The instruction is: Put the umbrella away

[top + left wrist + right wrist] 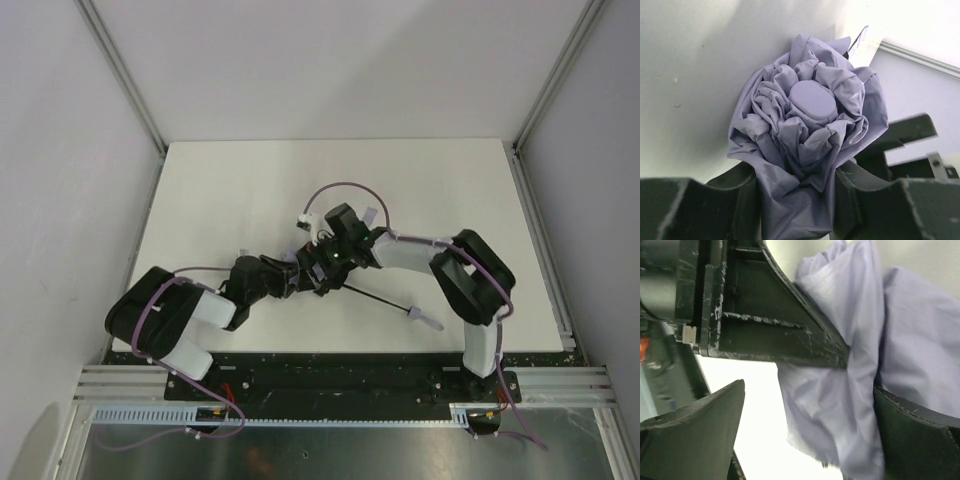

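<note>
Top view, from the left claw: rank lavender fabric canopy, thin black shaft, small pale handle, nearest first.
1. lavender fabric canopy: clamped in the left claw.
2. thin black shaft: runs out rightward.
3. small pale handle: shaft's far end, lower right.

The left gripper (292, 277) and right gripper (322, 262) crowd the umbrella (805, 135) at mid-table, its black shaft (380, 300) barring the near-right approach, while the table (250, 180) offers open passage across its far half.

Bright, even light — soft shadows, blown-out whites, blurred wrist-view edges
</note>
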Robot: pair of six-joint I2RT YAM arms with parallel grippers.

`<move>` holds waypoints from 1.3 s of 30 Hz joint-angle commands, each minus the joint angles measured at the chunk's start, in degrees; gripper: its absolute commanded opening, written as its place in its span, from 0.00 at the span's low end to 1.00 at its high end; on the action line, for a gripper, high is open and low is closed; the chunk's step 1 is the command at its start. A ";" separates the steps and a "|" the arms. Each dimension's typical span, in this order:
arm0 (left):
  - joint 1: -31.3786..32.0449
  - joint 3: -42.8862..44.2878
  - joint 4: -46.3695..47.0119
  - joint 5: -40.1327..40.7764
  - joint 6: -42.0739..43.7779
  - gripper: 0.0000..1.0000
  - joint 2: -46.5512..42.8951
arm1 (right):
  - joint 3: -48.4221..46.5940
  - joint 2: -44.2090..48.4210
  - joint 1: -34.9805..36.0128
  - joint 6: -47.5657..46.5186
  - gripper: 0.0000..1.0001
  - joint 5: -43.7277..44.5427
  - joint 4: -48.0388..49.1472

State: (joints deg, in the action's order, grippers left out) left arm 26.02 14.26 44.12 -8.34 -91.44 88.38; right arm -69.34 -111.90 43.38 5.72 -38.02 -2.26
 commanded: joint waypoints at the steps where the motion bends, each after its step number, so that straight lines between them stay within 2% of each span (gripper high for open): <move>1: -0.31 -1.98 -3.66 4.33 2.05 0.00 -0.52 | 2.71 9.06 5.95 -4.17 0.98 29.65 -8.09; 6: -0.23 -2.31 -5.74 2.89 0.34 0.00 -1.55 | 6.70 11.50 15.79 -14.23 0.99 53.02 -2.13; 13: -0.18 1.13 -13.37 0.40 -0.12 0.00 -2.17 | 8.92 7.48 22.53 -24.77 0.99 63.66 9.28; 17: 0.04 2.89 -18.41 -0.75 -0.30 0.00 -3.72 | 8.57 2.47 22.54 -26.12 0.92 72.11 13.12; 20: 0.08 3.30 -20.92 -0.88 -0.94 0.00 -5.46 | 8.60 -0.55 21.64 -24.95 0.72 73.38 14.62; 23: 0.10 3.39 -22.49 -0.80 -1.33 0.00 -7.35 | 8.61 -1.83 20.77 -22.39 0.43 71.44 14.56; 25: 0.09 3.44 -23.40 -0.52 -1.52 0.00 -8.58 | 8.59 -2.25 19.90 -20.94 0.18 68.00 13.71; 26: 0.09 3.56 -23.61 -0.35 -1.53 0.00 -9.01 | 8.60 -2.35 19.20 -20.14 0.09 65.75 12.95; 29: -0.06 4.40 -23.98 0.40 -0.38 0.00 -10.16 | 8.64 -2.29 15.64 -18.18 0.01 51.92 9.67; 31: -0.74 4.84 -23.99 0.88 1.71 0.13 -10.84 | 8.77 -2.50 12.64 -17.53 0.00 40.77 7.45; 35: -2.97 3.22 -24.00 2.40 4.78 0.62 -14.19 | 8.78 -2.82 7.79 -17.24 0.00 24.28 4.42; 38: -5.16 2.26 -24.00 2.22 7.33 0.89 -16.98 | 8.58 -3.61 4.10 -16.60 0.00 12.65 3.47; 39: -5.74 2.00 -24.04 1.85 7.81 0.94 -17.70 | 7.98 -4.04 3.08 -16.74 0.00 9.03 2.12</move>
State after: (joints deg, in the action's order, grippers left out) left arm 22.52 17.41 21.32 -6.39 -88.25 74.32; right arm -62.50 -111.33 50.92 -14.13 -9.21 10.72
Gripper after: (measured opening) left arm 0.854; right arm 0.349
